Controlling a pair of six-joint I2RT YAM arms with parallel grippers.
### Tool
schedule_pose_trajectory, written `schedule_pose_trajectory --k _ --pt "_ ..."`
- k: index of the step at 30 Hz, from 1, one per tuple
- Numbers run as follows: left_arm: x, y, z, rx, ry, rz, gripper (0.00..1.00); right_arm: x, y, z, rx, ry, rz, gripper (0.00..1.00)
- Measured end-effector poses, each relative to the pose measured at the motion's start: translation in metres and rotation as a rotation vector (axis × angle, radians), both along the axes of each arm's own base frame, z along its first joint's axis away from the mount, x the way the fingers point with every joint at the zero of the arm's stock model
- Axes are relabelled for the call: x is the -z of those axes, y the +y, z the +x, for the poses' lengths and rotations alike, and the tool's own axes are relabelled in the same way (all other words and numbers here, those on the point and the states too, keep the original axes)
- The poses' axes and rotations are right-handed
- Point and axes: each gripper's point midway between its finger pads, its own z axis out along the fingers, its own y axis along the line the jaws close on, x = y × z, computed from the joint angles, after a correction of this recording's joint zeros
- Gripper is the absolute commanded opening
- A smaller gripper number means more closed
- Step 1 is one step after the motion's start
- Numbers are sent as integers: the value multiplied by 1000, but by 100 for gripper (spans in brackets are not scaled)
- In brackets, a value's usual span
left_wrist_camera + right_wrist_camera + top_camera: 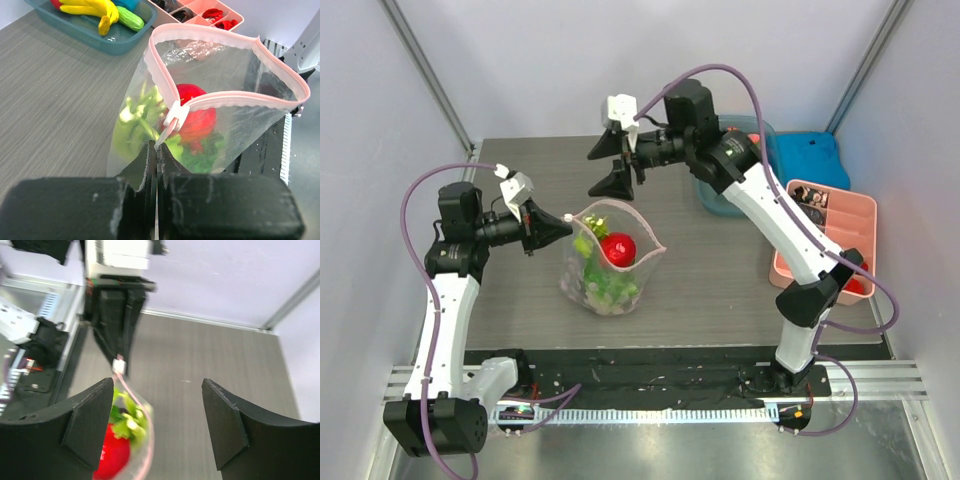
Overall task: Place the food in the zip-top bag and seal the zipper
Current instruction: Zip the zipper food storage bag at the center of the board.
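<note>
clear bag (578, 282) upright on counter (720, 290), zipper (225, 100) running toward right edge, left claw (567, 217) pinching its end, right claw (607, 165) wide, empty.

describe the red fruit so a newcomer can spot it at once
On the grey table, a clear zip-top bag stands open mid-table, one corner pinched by the left gripper. Inside it, near the top, sits the red fruit: the only round, red thing among leafy green pieces.

Left gripper (565, 218) at the zip-top bag (576, 284) mouth, red fruit (618, 248) inside
</note>
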Motion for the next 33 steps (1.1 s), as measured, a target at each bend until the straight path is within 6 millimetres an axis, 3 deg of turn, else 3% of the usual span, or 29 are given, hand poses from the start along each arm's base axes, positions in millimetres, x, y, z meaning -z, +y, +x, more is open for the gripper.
schedule_pose_trajectory --k 5,11,15,22,25,26,27,29,30,31,33 --pt "-3 -1 1 -8 7 -1 0 8 27 -34 -75 64 -12 69" --pt "-3 0 3 -26 18 2 0 28 51 -55 -110 96 -54 61" --pt "-2 0 3 -34 28 0 0 46 55 -51 -71 97 -99 48" --pt "-2 1 4 -41 30 3 0 70 58 -33 22 72 -171 37" --pt "-2 1 5 -49 32 4 0 78 57 -31 36 52 -202 14" --pt "-2 1 6 -51 32 5 0 80 57 -32 36 46 -211 1" --pt "-2 2 6 -52 32 5 0 81 57 -32 36 40 -217 1" --pt "-2 1 6 -52 30 4 6 83 56 -32 38 29 -226 1" --pt "-2 1 6 -52 30 4 11 84 56 -32 39 25 -229 1" --pt "-2 1 6 -52 30 4 23 84 56 -32 37 19 -230 1" --pt "-4 2 8 -61 30 -1 30 86 56 -32 29 6 -234 1"
